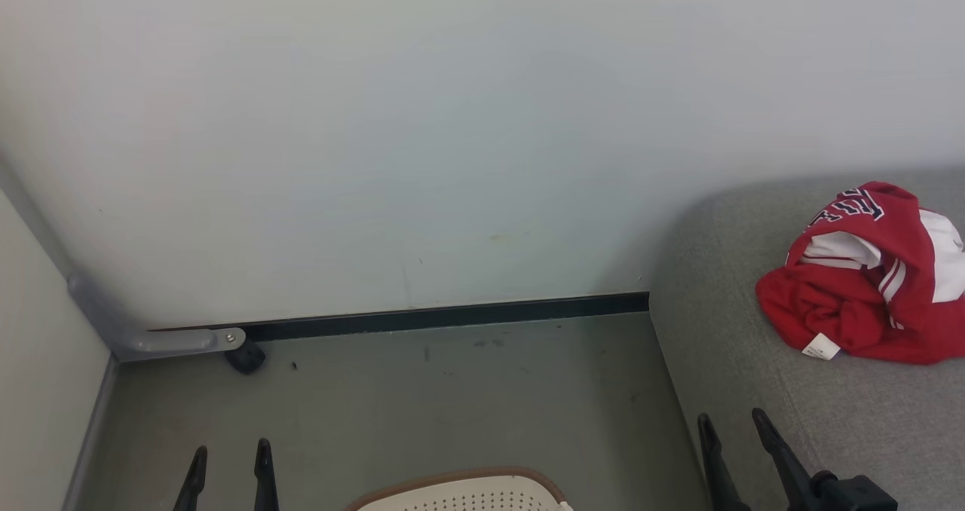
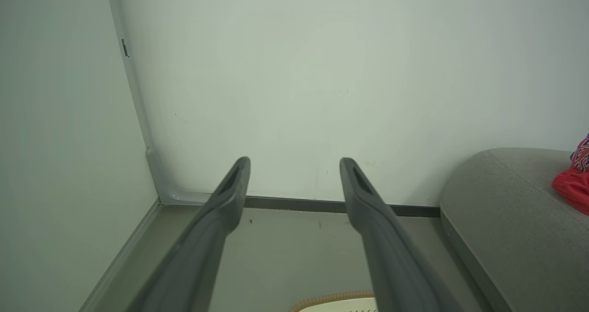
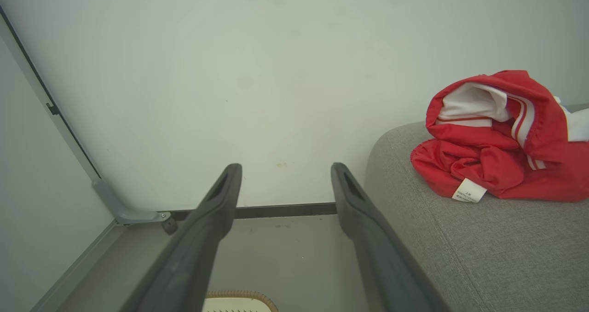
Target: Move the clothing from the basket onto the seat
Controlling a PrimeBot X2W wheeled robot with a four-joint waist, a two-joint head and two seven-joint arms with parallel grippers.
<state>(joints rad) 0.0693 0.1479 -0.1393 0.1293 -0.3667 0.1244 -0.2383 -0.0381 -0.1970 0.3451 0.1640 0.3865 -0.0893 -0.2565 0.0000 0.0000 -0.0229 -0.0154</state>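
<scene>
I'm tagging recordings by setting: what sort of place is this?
Probably an indoor corner staged as a living room: a grey sofa seat holding red clothing, a laundry basket on the floor, bare white walls.

- the clothing [image 1: 867, 285] lies in a crumpled heap on top of the seat, near its rounded corner. it is red fabric with white panels and thin white stripes. navy white-edged lettering faces up at the back, and a small white tag hangs at the front lower edge. the head view's right edge cuts off part of it.
- the seat [image 1: 739, 375] is a grey fabric cushion with a rounded corner, set against the wall.
- the basket [image 1: 460, 472] is cream-white with small holes and a brown rim. its far end stands on the floor, left of the seat and apart from it. its inside cannot be seen.
</scene>
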